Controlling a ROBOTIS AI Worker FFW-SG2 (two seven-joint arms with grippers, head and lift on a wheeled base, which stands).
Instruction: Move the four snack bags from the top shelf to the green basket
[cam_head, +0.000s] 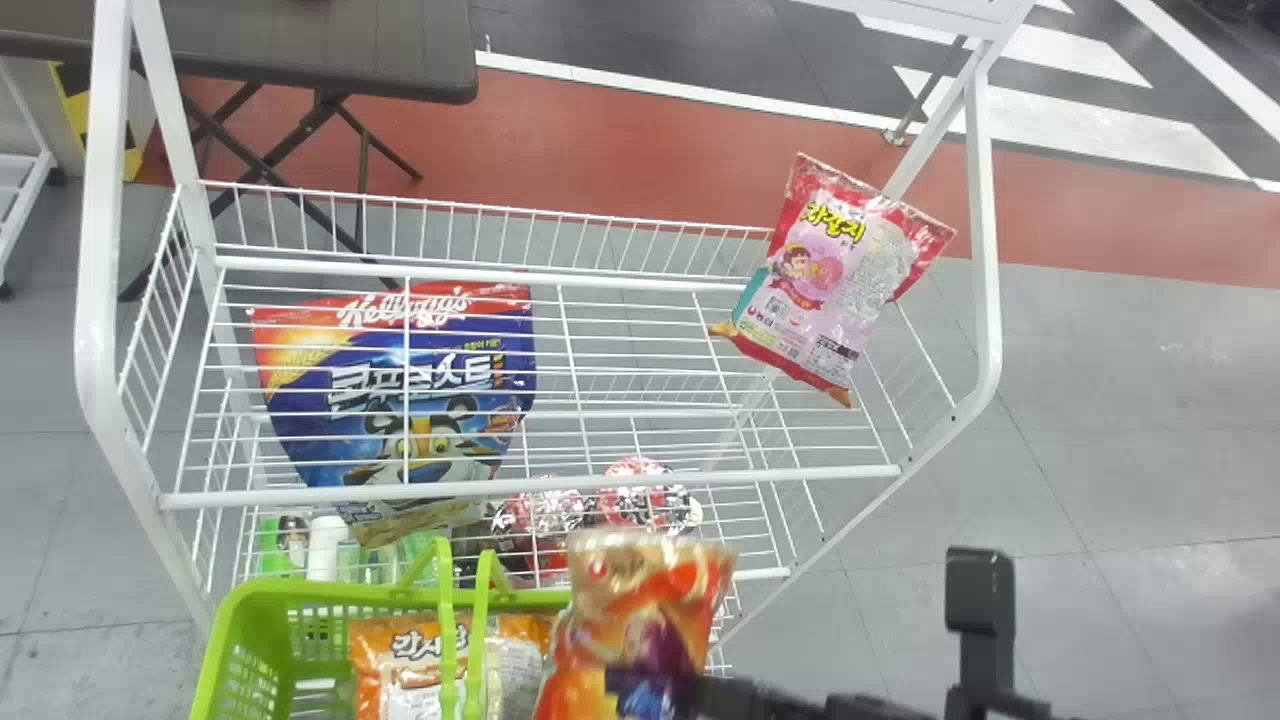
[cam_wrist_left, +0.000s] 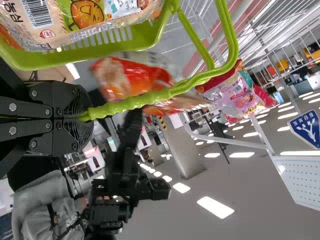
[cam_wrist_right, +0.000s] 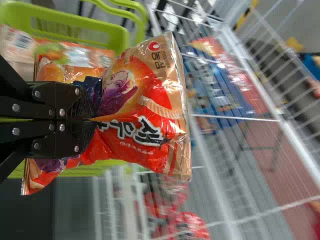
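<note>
The right gripper (cam_head: 628, 682) pinches a glossy orange-red plastic bag (cam_head: 640, 600) near the green plastic basket (cam_head: 300, 592); the left gripper (cam_wrist_left: 84, 117) clamps its handle. Orange packaging (cam_head: 385, 665) lies inside, a pink-and-red bag (cam_head: 830, 280) on the white wire shelf (cam_head: 600, 483).

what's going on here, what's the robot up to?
It's loading snack bags into a basket. The right gripper holds a red-and-orange snack bag up by the green basket, whose handle the left gripper grips. An orange snack bag is already inside; a pink-and-red one is still on the top shelf.
</note>
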